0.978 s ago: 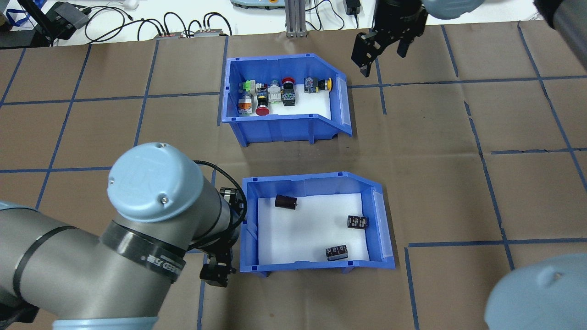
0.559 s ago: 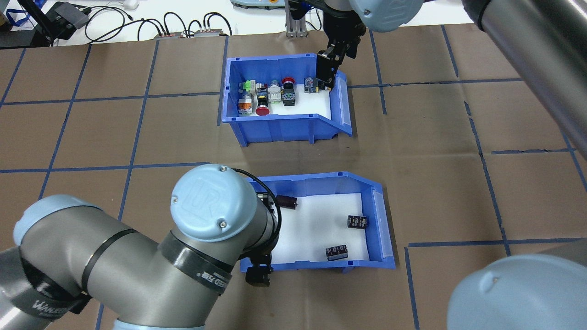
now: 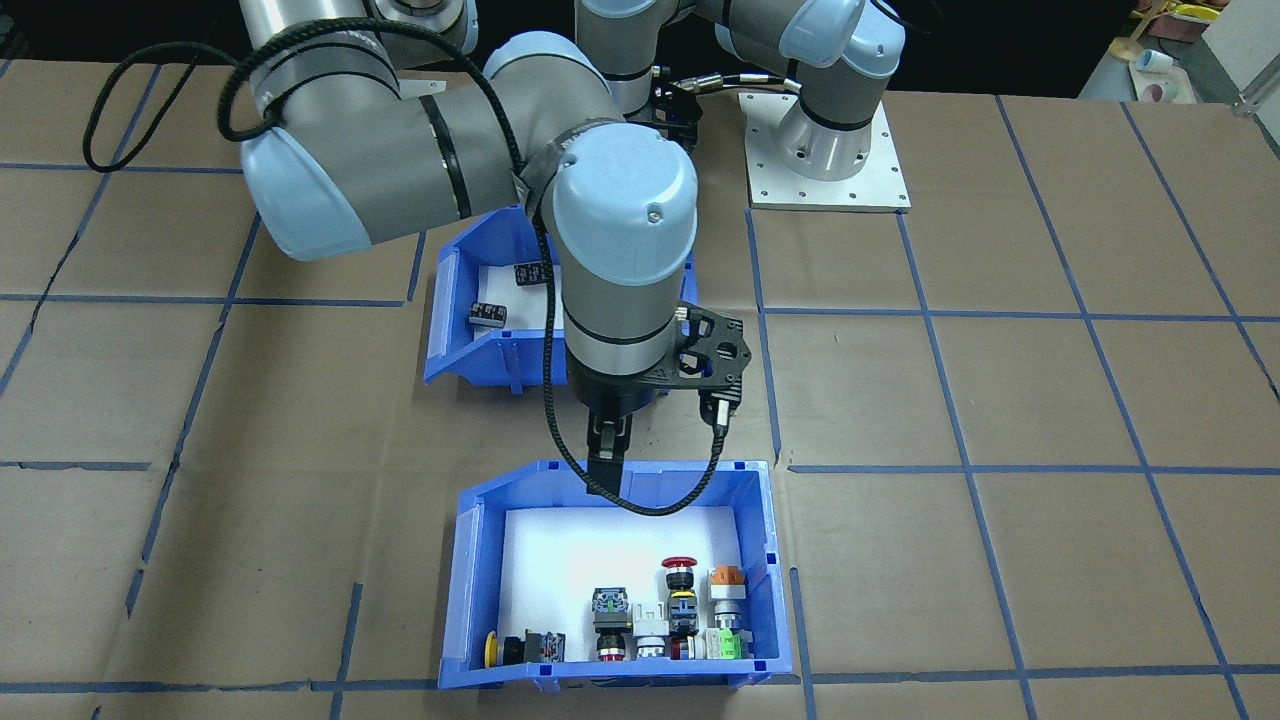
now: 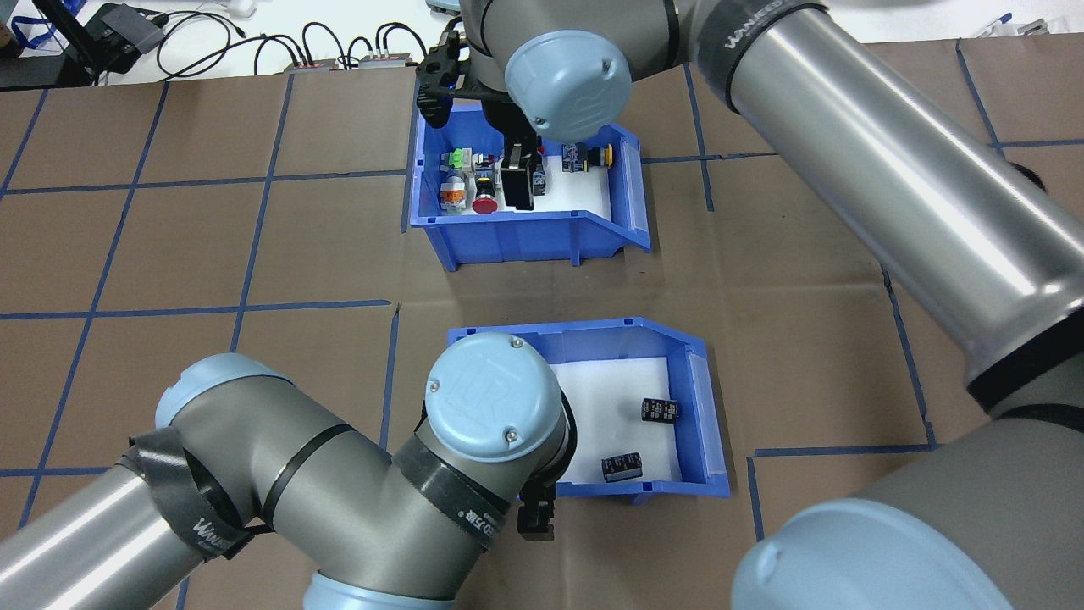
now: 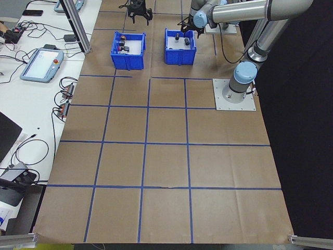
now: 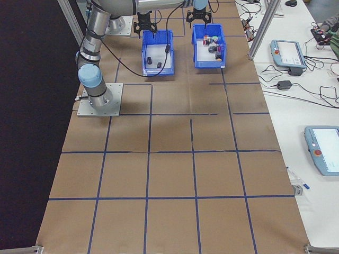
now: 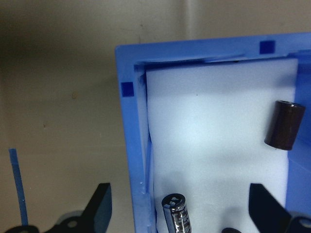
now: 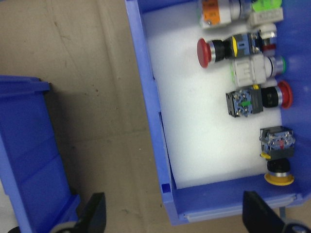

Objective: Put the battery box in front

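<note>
Surface: brown paper table (image 4: 847,280) gridded with blue tape, cables along its far edge.
Left gripper (image 7: 182,213): jaws spread wide, straddling the near wall of the battery box (image 4: 707,424), likely to grip that wall.
Right gripper (image 8: 175,216): jaws wide, straddling the switch bin (image 4: 525,233) wall.
Battery box: nearer the robot, behind the switch bin; three dark batteries (image 4: 659,410) on white foam.

We see bright, even overhead light, soft shadows beneath the blue plastic bins (image 4: 542,233), glare on white foam liners (image 7: 214,141); wrist views slightly blurred.
</note>
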`<state>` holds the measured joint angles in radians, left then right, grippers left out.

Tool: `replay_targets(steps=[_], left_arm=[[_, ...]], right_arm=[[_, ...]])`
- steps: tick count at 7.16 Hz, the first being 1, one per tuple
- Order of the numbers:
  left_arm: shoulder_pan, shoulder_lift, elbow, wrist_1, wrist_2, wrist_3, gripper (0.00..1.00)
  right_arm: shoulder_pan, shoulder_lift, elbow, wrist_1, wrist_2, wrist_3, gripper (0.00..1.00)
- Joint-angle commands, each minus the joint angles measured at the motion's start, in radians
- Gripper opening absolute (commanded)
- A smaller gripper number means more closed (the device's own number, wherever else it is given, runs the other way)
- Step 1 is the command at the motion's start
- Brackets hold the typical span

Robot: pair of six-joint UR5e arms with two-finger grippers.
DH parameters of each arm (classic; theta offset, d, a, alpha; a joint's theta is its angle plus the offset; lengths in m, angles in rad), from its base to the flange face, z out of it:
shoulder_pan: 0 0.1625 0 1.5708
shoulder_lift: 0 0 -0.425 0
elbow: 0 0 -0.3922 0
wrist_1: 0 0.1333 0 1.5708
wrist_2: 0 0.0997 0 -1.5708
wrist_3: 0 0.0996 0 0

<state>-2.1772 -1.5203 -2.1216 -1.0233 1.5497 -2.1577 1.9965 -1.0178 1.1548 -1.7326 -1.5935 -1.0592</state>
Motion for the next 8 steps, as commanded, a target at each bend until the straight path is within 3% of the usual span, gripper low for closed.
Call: replay_targets(steps=[1,5,6,7,8], left_arm=[[-0.018,-0.021,-0.003,0.011,0.001,-0.021,0.96],[-0.026,-0.053,-0.008,0.008,0.001,-0.048,0.95],[-0.024,-0.057,-0.009,0.006,0.001,-0.053,0.92],[-0.024,-0.067,-0.021,0.009,0.001,-0.056,0.88],[-0.026,-0.072,-0.026,0.009,0.001,-0.056,0.86]], right_arm=[[0.05,0.053,0.017,-0.019,-0.003,-0.018,1.0],[0.058,0.128,0.04,-0.077,-0.006,-0.016,1.0],[0.058,0.13,0.043,-0.078,-0.008,-0.01,0.94],[0.056,0.127,0.042,-0.076,-0.011,-0.015,0.72],[0.057,0.124,0.039,-0.078,-0.025,-0.013,0.42]])
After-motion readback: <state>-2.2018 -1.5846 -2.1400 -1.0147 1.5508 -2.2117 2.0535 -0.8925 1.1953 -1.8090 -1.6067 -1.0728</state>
